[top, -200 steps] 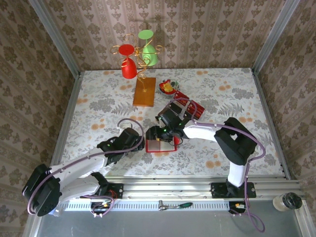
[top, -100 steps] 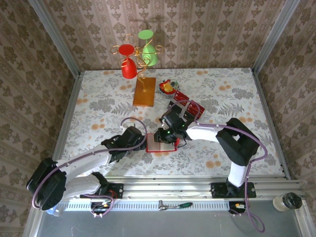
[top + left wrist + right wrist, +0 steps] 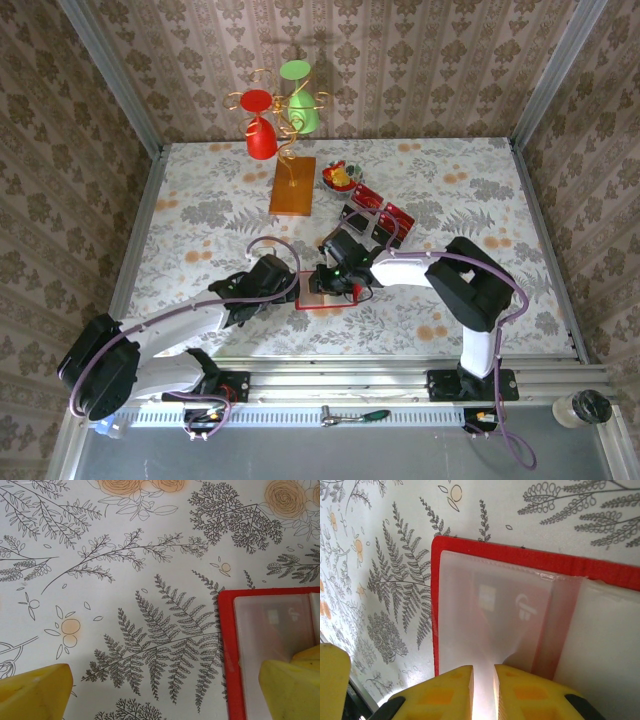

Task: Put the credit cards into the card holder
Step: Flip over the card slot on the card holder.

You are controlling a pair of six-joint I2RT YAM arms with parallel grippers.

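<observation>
So the card holder is lying open on the flowery surface, just in front of both arms, pale inside facing up; the right end effector has its jaws pinched nearly together on the thin see-through pocket at the holder's near edge; the left end effector is spread wide, one finger hanging over the holder's clear pocket and the other out over bare tablecloth, gripping nothing.

What I'd worry about: that pocket film looks flimsy, and as far as I can tell nothing is pinning the holder down; if the right one lifts or tugs, the whole wallet could come along, slide, or flop shut instead of the pocket opening; a hard pull might crease or tear the plastic. The two end effectors are also crowded over the same small thing, so a bump between them seems possible. And neither has a card; the credit cards look to be further back, near the right arm and well apart from the holder, so somebody has to let go or reach.

Writing: nothing I can read; there are faint pale marks on the pocket, a little square and a hook shape, maybe just reflections; the cards are too small from above to make out any lettering.
</observation>
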